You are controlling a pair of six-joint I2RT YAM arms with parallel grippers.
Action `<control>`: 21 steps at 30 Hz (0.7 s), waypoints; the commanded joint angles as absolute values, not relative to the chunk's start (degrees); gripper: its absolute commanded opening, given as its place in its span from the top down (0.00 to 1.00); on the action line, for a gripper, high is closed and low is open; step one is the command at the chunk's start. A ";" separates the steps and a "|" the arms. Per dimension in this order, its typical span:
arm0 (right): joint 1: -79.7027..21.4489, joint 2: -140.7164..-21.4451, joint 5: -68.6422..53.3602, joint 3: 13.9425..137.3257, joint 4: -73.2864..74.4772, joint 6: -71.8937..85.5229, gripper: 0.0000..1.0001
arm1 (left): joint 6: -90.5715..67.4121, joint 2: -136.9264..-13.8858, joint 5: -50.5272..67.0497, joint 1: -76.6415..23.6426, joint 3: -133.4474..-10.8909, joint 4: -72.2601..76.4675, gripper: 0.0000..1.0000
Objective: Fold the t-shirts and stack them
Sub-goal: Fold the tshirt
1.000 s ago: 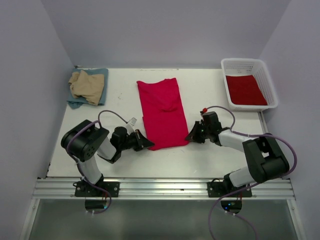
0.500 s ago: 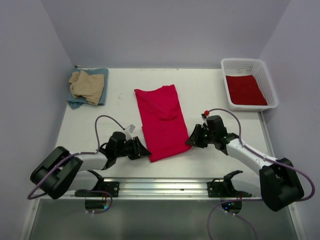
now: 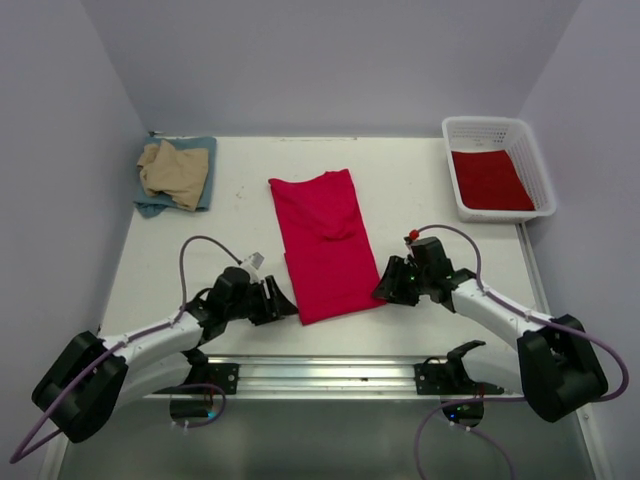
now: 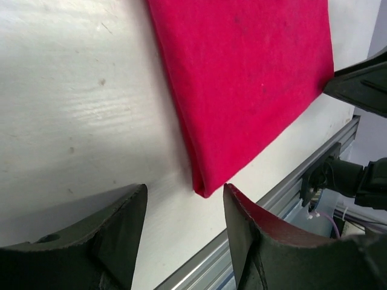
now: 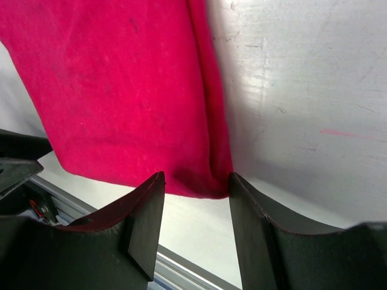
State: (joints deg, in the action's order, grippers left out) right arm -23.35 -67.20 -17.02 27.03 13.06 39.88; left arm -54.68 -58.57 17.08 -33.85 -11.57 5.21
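Note:
A red t-shirt [image 3: 322, 245], folded into a long strip, lies flat mid-table. My left gripper [image 3: 285, 303] stands open just off its near left corner, touching nothing. My right gripper [image 3: 383, 287] is open at the near right corner. In the left wrist view the shirt's corner [image 4: 203, 184] lies just beyond the left gripper [image 4: 185, 199], on bare table. In the right wrist view the shirt's near edge [image 5: 199, 187] sits at the tips of the right gripper [image 5: 196, 181], ungripped. A tan t-shirt [image 3: 172, 170] rests on a blue-grey one [image 3: 150, 205] at the far left.
A white lattice basket [image 3: 485, 121] at the far right holds another red t-shirt [image 3: 490, 180]. An aluminium rail [image 3: 330, 375] runs along the table's near edge, close behind both grippers. Purple walls close in the table on three sides.
Both grippers have opened and let go of the red shirt's near corners. Before that the shirt slid a little toward the near edge. The left arm has drawn back toward the near left.

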 commanded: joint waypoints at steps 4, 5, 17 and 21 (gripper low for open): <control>-24.08 -64.51 -15.21 25.75 15.20 39.99 0.53 | -64.40 -63.18 12.92 -44.28 -7.03 9.11 0.41; -24.17 -64.25 -15.12 25.58 15.21 40.08 0.54 | -65.38 -64.41 12.40 -45.69 -7.03 10.79 0.41; -24.35 -66.00 -14.85 23.03 11.26 40.61 0.68 | -70.05 -71.89 2.47 -51.77 -5.19 19.33 0.41; -24.43 -67.50 -15.29 22.24 8.88 40.96 0.80 | -70.05 -72.77 -1.39 -51.77 -5.10 19.51 0.41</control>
